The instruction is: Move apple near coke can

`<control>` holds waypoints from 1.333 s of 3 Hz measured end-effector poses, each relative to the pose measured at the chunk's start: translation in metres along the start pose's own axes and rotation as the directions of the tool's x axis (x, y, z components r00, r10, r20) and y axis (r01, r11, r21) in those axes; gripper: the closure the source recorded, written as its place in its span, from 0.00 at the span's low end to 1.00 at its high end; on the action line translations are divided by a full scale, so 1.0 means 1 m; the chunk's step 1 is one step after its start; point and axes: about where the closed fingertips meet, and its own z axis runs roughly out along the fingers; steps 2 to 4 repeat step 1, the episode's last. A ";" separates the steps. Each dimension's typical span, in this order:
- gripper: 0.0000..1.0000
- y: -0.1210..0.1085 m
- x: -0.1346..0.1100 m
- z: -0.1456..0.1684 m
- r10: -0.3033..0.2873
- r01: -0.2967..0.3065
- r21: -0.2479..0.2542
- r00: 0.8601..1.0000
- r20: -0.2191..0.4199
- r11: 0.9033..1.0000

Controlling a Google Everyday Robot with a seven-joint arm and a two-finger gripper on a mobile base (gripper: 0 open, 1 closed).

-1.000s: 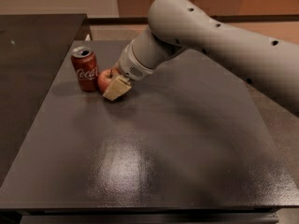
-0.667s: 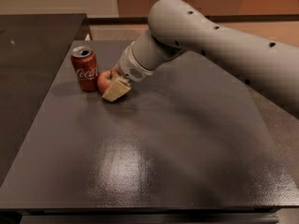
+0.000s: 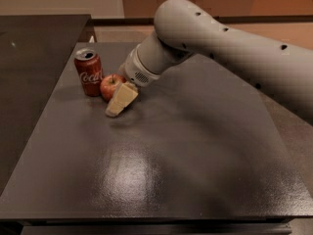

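Observation:
The red coke can [image 3: 89,72] stands upright at the table's far left. The small red apple [image 3: 111,85] rests on the table right beside it, on its right, nearly touching it. My gripper [image 3: 116,99] is low at the apple. One cream finger [image 3: 122,100] slants down to the table just in front and to the right of the apple. The other finger is hidden behind the apple. The jaws look open, standing around the apple rather than pressed on it.
The dark table [image 3: 161,170] stretches toward the camera. A second dark counter [image 3: 29,43] adjoins it on the left. My grey arm [image 3: 220,38] reaches in from the upper right, above the table's far right part.
The near finger has shifted slightly down and toward the camera, off the apple's front, so more of the apple shows. The apple has shifted slightly left, toward the can, and the can has stayed put.

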 end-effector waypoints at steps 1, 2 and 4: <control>0.00 0.000 0.000 0.000 0.000 0.000 0.000 1.000 0.000 1.000; 0.00 0.000 0.000 0.000 0.000 0.000 0.000 1.000 0.000 1.000; 0.00 0.000 0.000 0.000 0.000 0.000 0.000 1.000 0.000 1.000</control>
